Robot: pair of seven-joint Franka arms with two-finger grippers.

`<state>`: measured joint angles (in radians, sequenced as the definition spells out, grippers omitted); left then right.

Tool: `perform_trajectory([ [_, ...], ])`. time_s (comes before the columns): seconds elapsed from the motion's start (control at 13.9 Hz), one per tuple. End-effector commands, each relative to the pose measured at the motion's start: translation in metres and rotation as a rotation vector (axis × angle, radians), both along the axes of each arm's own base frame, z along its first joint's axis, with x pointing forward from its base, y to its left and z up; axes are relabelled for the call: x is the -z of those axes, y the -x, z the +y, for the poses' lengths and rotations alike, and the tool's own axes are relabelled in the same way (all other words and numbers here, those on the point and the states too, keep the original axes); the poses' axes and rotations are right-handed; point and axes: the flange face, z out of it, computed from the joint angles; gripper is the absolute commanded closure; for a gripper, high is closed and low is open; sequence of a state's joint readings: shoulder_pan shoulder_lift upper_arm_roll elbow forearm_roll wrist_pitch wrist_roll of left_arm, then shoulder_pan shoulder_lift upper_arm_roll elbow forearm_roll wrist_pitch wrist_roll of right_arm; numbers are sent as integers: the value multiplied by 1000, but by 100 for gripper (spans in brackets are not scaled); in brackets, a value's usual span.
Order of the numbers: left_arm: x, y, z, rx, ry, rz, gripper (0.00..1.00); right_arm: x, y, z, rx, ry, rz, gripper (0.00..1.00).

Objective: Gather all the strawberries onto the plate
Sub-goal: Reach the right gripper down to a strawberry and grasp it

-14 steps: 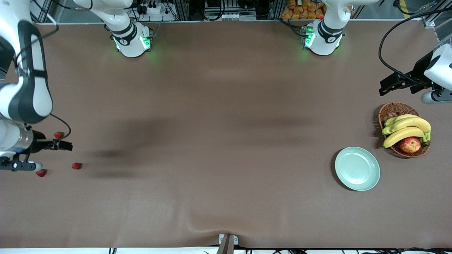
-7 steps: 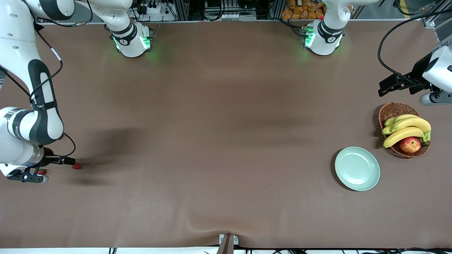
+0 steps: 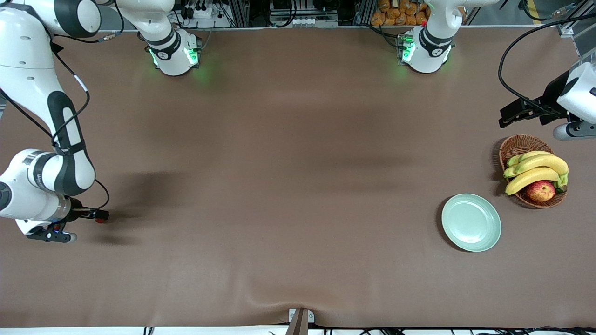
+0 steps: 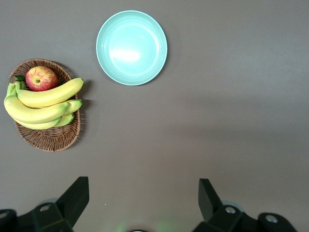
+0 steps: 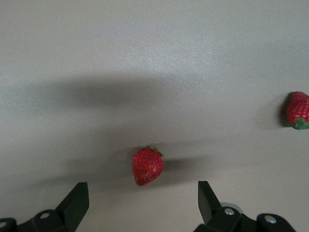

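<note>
Front view: the right end effector (image 3: 98,215) is positioned low over a small dark-red strawberry with a green top (image 3: 99,220) at the right arm's end of the brown tabletop (image 3: 288,186). In the right wrist view, its fingers (image 5: 77,200) are seen spread apart, with that strawberry (image 5: 147,166) lying on the tabletop between them, untouched. A second small red strawberry (image 5: 297,109) is seen near it; a third cannot be made out. The round pale mint-green glossy plate (image 3: 471,222) is located at the left arm's end, beside the brown wicker basket (image 3: 518,146) holding yellow bananas (image 3: 535,170) and a red-yellow apple (image 3: 540,190). The left end effector (image 3: 514,111) is held with fingers (image 4: 75,195) spread, holding nothing, over the tabletop near the basket.
</note>
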<state>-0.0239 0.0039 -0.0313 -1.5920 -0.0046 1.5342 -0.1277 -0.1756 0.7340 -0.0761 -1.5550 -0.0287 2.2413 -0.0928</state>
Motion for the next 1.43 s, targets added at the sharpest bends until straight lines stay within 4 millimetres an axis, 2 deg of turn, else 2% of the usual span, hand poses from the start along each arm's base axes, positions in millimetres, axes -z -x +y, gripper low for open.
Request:
perform_trajectory([
  [0.0, -1, -1, 1, 1, 24, -1, 0, 11, -5, -6, -36, 0, -19, 0],
  [0.22, -1, -1, 2, 0, 25, 1, 0, 17, -3, -10, -81, -3, -13, 0],
  [0.57, 1, -2, 2, 1, 24, 4, 0, 28, -2, -12, -19, -67, -35, 0],
  [1.0, 3, -3, 5, -5, 25, 7, 0, 35, -4, -14, -22, -58, -58, 2],
  [1.15, 1, -3, 5, -3, 25, 4, 0, 35, -4, -14, -23, -58, -58, 65],
  [1.22, 2, -3, 4, -2, 25, 5, 0, 35, -4, -14, -23, -58, -56, 88],
  [1.29, 2, -3, 3, 0, 25, 4, 0, 34, -3, -16, -20, -58, -56, 100],
  [1.36, 2, -3, 3, 0, 25, 4, 0, 34, -3, -17, -18, -59, -55, 100],
])
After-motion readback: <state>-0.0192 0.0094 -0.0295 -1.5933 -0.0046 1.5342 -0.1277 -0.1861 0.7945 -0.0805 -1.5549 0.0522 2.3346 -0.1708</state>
